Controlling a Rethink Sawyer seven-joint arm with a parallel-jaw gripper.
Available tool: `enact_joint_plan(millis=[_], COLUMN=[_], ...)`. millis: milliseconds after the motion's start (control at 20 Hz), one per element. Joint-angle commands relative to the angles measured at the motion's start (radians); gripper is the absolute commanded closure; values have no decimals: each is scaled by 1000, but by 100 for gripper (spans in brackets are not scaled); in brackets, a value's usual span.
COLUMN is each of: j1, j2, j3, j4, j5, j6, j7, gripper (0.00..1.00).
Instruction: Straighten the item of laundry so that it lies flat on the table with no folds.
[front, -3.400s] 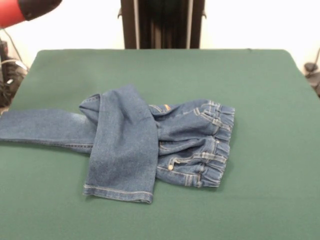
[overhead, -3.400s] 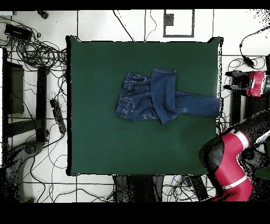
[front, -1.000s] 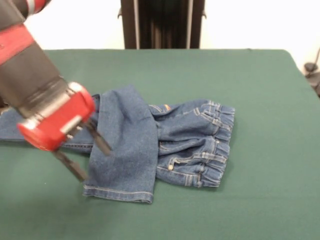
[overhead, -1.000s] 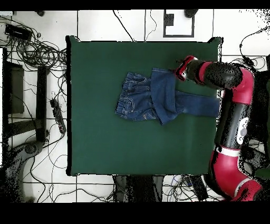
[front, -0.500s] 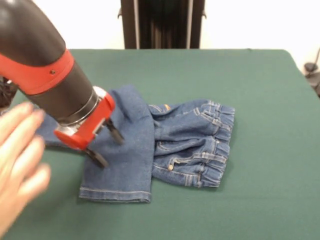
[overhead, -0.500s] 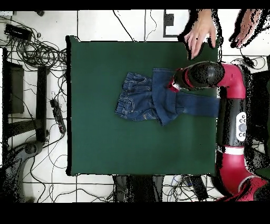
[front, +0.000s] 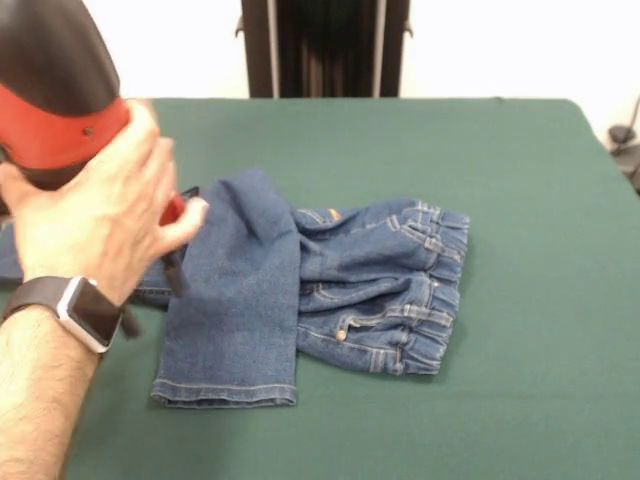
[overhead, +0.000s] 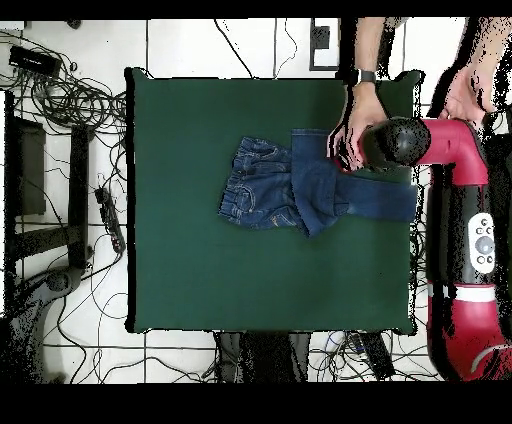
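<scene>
The jeans (front: 320, 300) lie mid-counter (front: 520, 180), one leg folded across toward six o'clock. A person's hand (front: 100, 225) covers the robot's hand (front: 172, 262) at nine o'clock, so its finger spread cannot be told.

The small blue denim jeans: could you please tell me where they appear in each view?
Front view: the small blue denim jeans lie centre-left, elastic waistband rightward.
Overhead view: jeans sit upper-centre on the dark green table, waistband leftward.
Shared landmark: that gathered waistband.

Person's hand (front: 95, 225) clasping the red-black arm's (overhead: 440, 142) end, watch on wrist
</scene>
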Motion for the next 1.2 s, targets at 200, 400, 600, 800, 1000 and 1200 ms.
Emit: enact_joint_plan(millis=[200, 400, 600, 800, 1000, 1200], j1=[74, 91, 124, 145, 162, 176], j2=[-118, -136, -158, -165, -172, -165], j3=[-150, -196, -261, -316, -358, -390], j4=[32, 51, 44, 35, 11, -5], j5=[8, 52, 103, 154, 203, 219], j6=[-257, -298, -345, -383, -406, -434], j7=[425, 449, 453, 438, 411, 402], gripper=[0, 0, 0, 0, 0, 0])
